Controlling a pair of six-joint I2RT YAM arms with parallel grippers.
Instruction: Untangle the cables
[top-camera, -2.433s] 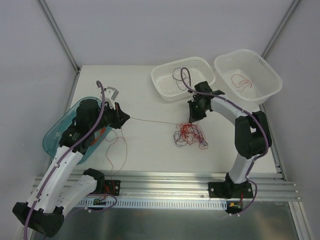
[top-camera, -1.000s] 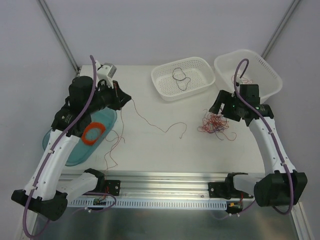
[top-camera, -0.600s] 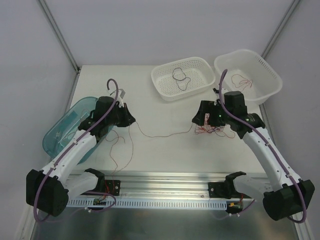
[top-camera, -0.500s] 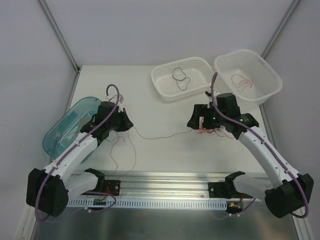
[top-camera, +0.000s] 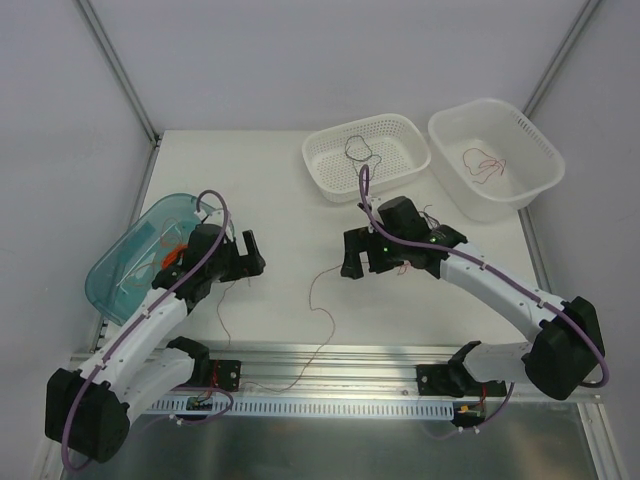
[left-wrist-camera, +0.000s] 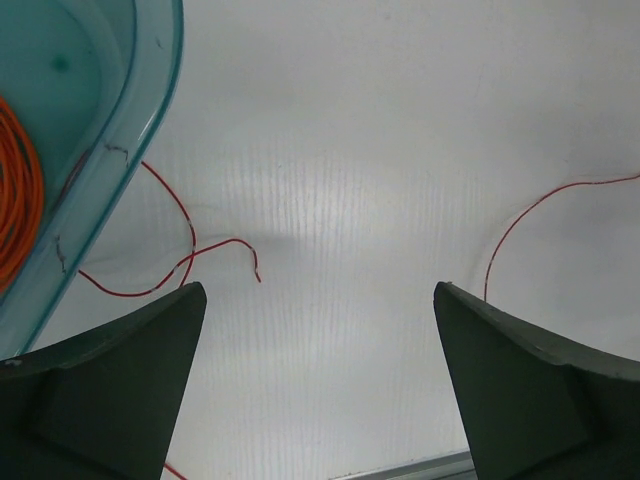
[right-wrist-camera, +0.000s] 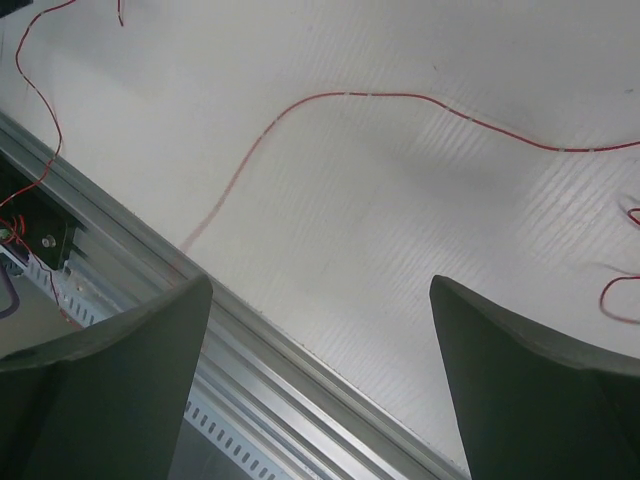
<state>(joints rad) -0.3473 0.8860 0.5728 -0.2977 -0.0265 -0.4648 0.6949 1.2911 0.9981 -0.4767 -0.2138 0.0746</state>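
A long red cable strand (top-camera: 318, 300) lies slack on the white table, curling from my right gripper (top-camera: 351, 256) down to the front rail. The red and dark tangle is mostly hidden under my right forearm; a few red loops (top-camera: 404, 266) peek out. My left gripper (top-camera: 251, 256) is open beside the teal bin, holding nothing. The left wrist view shows its gripper (left-wrist-camera: 318, 292) wide over bare table, with short red strands (left-wrist-camera: 186, 243) to the left. The right gripper (right-wrist-camera: 320, 286) is open and empty too, with the red strand (right-wrist-camera: 400, 97) lying beyond it.
The teal bin (top-camera: 112, 284) at left holds an orange coil (top-camera: 170, 254). A white basket (top-camera: 400, 128) at the back holds a dark cable (top-camera: 358, 150); a white tub (top-camera: 530, 140) holds a red one (top-camera: 485, 166). An aluminium rail (right-wrist-camera: 250, 340) runs along the table's near edge.
My left gripper has opened and let go of the red strand, which fell slack toward the front rail. The left arm swung lower, the right one higher and inward; the right arm now covers the tangle.
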